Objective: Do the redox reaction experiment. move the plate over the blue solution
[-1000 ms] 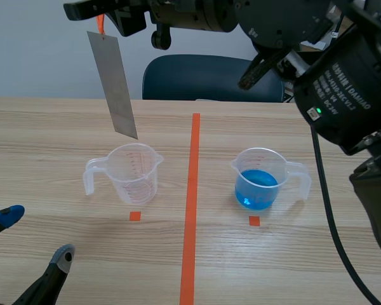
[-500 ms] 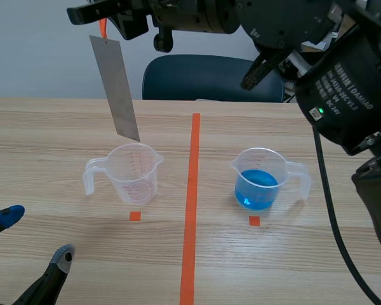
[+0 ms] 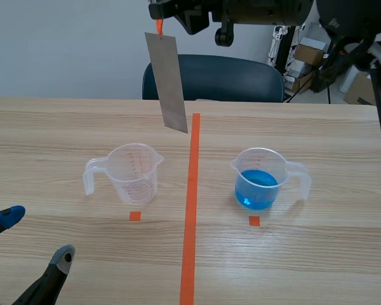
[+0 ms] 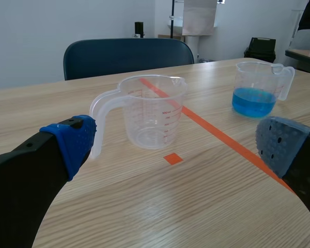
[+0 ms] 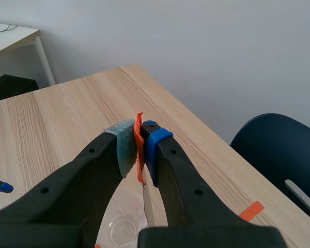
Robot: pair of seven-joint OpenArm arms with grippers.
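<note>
Thin grey metal plate (image 3: 167,82) shifted right, hanging vertical from right gripper (image 5: 138,137) pinching its orange tag (image 3: 159,27); clear blue-solution beaker (image 3: 260,179) further right.

A pale wood-grain table (image 3: 324,267), divided near to far by an orange-red tape line (image 3: 190,210), carries two vessels: an empty clear plastic measuring jug (image 3: 134,175) left of the line, handle pointing left, and a clear plastic jug of blue solution (image 3: 259,181) right of it, handle pointing right.
</note>
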